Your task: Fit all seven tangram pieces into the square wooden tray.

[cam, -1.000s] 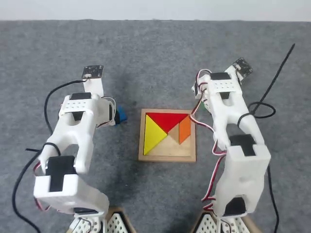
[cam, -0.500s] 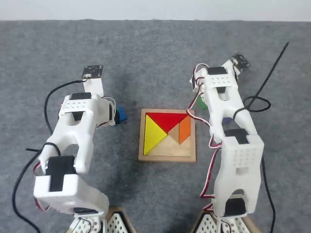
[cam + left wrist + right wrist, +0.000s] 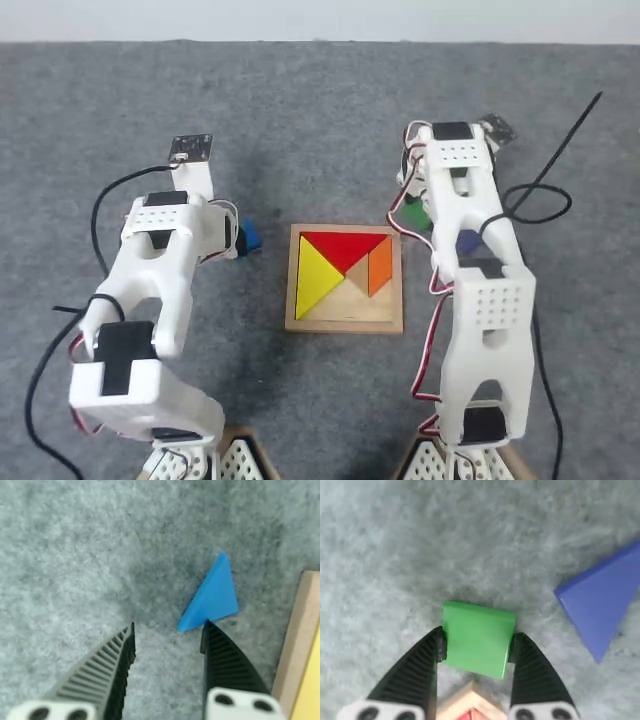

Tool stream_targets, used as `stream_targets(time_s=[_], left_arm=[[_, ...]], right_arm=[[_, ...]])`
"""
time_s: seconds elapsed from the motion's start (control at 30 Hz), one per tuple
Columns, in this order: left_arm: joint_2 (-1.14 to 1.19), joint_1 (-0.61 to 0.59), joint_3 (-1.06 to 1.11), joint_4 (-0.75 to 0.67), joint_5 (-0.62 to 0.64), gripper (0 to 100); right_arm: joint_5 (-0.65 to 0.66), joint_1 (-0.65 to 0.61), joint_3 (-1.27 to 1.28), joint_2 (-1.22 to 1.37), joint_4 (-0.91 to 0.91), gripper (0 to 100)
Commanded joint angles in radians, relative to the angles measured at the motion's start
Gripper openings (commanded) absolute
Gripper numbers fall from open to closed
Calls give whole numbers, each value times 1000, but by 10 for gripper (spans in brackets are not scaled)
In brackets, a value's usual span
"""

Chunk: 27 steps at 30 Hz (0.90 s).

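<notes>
The square wooden tray (image 3: 345, 322) lies between the arms and holds a red triangle (image 3: 343, 247), a yellow triangle (image 3: 315, 278) and an orange piece (image 3: 380, 267). A light blue triangle (image 3: 212, 595) lies on the carpet left of the tray. My left gripper (image 3: 168, 626) hangs open just over it, one fingertip at the triangle's edge. A green square (image 3: 478, 639) sits on the carpet by the tray's far right corner (image 3: 470, 700). My right gripper (image 3: 477, 636) is shut on it, fingers against two opposite sides. A dark blue triangle (image 3: 602, 597) lies close beside it.
Grey carpet covers the table. The tray's wooden rim (image 3: 297, 645) runs close to my left gripper's finger. Black cables (image 3: 560, 180) trail right of the right arm (image 3: 480, 300). Open carpet stretches beyond the tray towards the back.
The right gripper has turned a little and closed on the green square beside the tray's far right corner. The left arm has stayed still.
</notes>
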Motion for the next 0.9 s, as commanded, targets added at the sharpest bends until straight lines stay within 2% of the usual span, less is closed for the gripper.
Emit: stream_targets(time_s=[0.0, 0.2, 0.37, 0.47, 0.63, 0.7, 0.8, 0.87], left_arm=[[-32, 8, 2, -14, -9, 206], [-28, 8, 2, -15, -9, 206], [-23, 8, 1, -17, -9, 206], [-21, 8, 5, -32, -9, 206], [-21, 6, 12, -38, -9, 206], [-21, 6, 10, -38, -9, 206], [-21, 8, 13, -51, -9, 206], [-21, 8, 13, -54, -9, 206]], right_arm=[[84, -2, -163, -16, 127, 7], [292, -16, -479, -16, 378, 7], [431, -61, -491, -105, 390, 6], [502, -133, -327, -257, 390, 6], [741, -223, 92, -605, 380, 6], [787, -236, 273, -710, 298, 6], [807, -249, 543, -819, 82, 6], [884, -315, 700, -852, -8, 6]])
